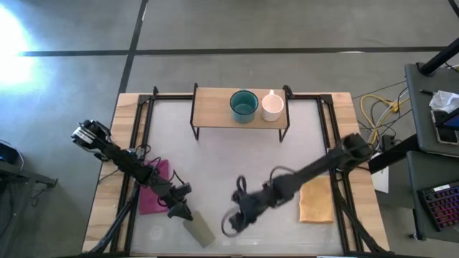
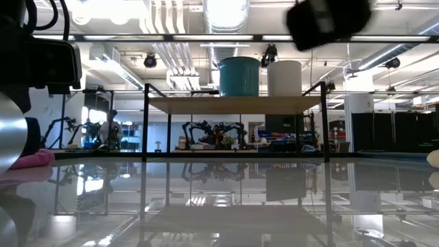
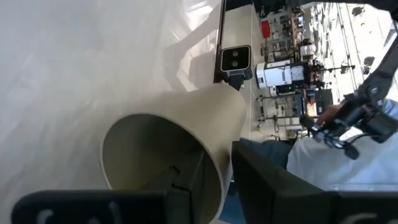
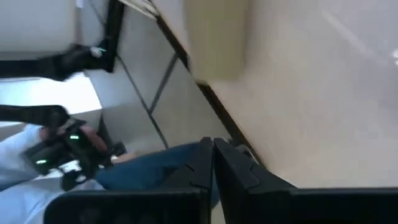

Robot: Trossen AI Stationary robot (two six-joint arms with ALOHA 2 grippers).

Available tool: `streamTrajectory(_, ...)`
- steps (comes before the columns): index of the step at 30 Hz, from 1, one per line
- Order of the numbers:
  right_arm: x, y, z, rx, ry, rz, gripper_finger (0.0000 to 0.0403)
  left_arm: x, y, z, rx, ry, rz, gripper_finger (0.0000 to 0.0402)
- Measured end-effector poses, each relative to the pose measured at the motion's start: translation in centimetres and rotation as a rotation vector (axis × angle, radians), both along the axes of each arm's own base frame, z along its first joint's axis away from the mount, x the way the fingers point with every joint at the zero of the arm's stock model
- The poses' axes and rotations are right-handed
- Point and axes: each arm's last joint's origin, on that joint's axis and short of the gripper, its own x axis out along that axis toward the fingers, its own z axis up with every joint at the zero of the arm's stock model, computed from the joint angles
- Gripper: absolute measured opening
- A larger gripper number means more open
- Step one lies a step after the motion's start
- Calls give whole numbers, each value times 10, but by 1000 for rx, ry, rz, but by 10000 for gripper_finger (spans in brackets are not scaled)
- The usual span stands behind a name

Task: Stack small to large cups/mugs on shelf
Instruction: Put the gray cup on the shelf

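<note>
Down at the near edge, the left gripper (image 1: 181, 212) pinches the olive tumbler (image 1: 198, 231) by its rim, one finger inside, the cup tipped on its side. Just beside it the right gripper (image 1: 231, 223) hangs with fingers pressed together. Farther back, the shelf (image 1: 212, 109) carries the teal mug (image 1: 244, 105) and white mug (image 1: 272, 106) side by side.

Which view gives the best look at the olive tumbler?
The left wrist view: the tumbler fills it, open mouth toward the camera, the left gripper clamped on its rim. The high view shows it small, held above the table's near edge. The right wrist view catches part of it; the low view, nothing clear.
</note>
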Motion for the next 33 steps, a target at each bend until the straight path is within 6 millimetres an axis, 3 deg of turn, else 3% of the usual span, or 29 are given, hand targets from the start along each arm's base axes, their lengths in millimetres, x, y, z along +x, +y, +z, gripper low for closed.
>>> streamTrajectory(5, 1, 31, -25, 74, 35, -22, 9, 1, 0, 2, -1, -20, 35, 66)
streamTrajectory(11, 24, 48, -36, 110, -18, 10, 9, 5, -1, 8, -17, -51, 68, 48)
streamTrajectory(16, 47, 47, -48, 100, -35, 69, 9, 7, -2, 10, -20, -54, 66, 6)
streamTrajectory(20, 59, 47, -53, 94, -53, 90, 9, 6, -2, 8, -19, -39, 43, 5)
streamTrajectory(33, 63, 49, -67, 114, -9, 60, 9, 5, -4, 8, -24, -18, -24, 5)
